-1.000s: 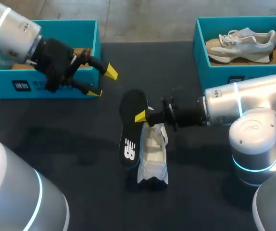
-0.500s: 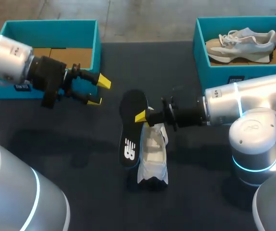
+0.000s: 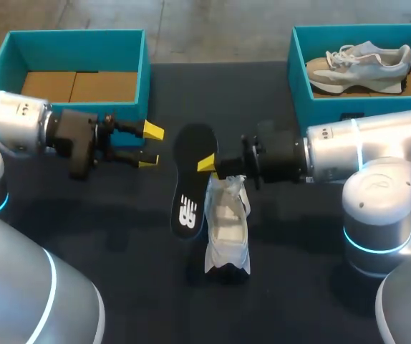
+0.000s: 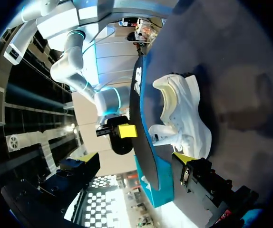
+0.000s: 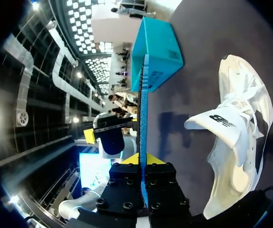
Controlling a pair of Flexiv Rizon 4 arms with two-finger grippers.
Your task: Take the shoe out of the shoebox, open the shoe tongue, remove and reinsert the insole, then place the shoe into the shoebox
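Item: insole (image 3: 190, 183), black, held about flat over mid-table, its rim pinched tight in my right gripper (image 3: 209, 166).
Item: shoe (image 3: 227, 229), white, lying mid-table (image 3: 141, 287) just beside the insole, tongue lifted.
Item: left gripper (image 3: 150, 147), fingers spread, holding nothing, near the insole.
Risks, in my judgement: the thin pinch slips, a nudge from the left gripper twists the insole free, or the insole buckles at reinsertion.

Left tool (image 3: 150, 146) swung off shoebox (image 3: 142, 64), nearer insole (image 3: 191, 179); right tool (image 3: 207, 164) shifted, tilted insole slightly.
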